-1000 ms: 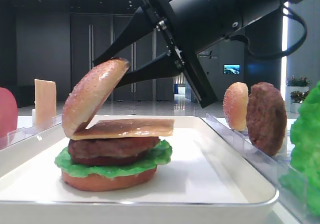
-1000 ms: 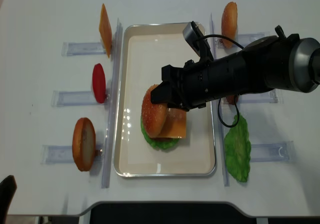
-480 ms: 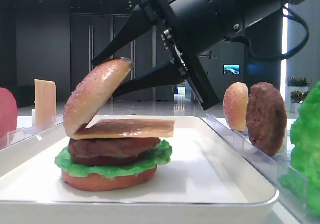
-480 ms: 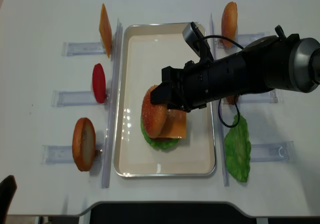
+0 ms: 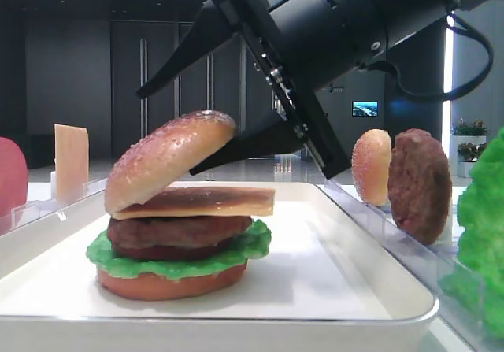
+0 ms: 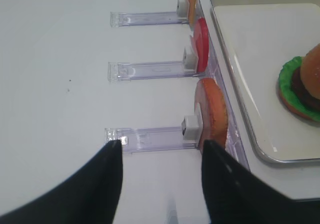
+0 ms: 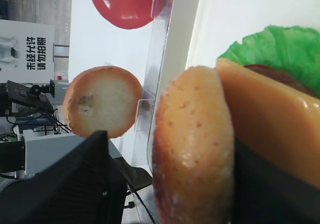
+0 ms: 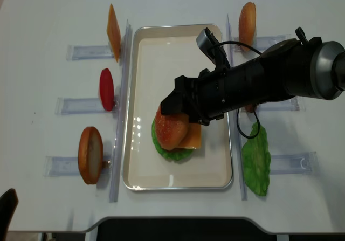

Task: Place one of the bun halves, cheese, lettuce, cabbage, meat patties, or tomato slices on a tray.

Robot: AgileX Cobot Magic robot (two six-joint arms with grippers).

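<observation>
Left gripper [image 6: 160,179] open and empty beside racked bun, seen mainly by left wrist; bun top [image 5: 169,160] tilted on cheese [image 5: 206,201] in tray [image 5: 370,285], right gripper [image 5: 169,127] released around it.

Bun top [image 5: 169,159]: glossy golden-brown, pale speckles. Cheese [image 5: 201,201]: smooth, shiny. Meat patty [image 5: 179,232]: dark, rough, matt. Lettuce [image 5: 177,259]: ruffled, plastic-looking. Tray [image 5: 354,289]: white, glossy rim. Racks [image 6: 150,139]: clear plastic. Right claw [image 5: 228,80]: matt black fingers. Surface [image 8: 54,25]: white, smooth, matt.
</observation>
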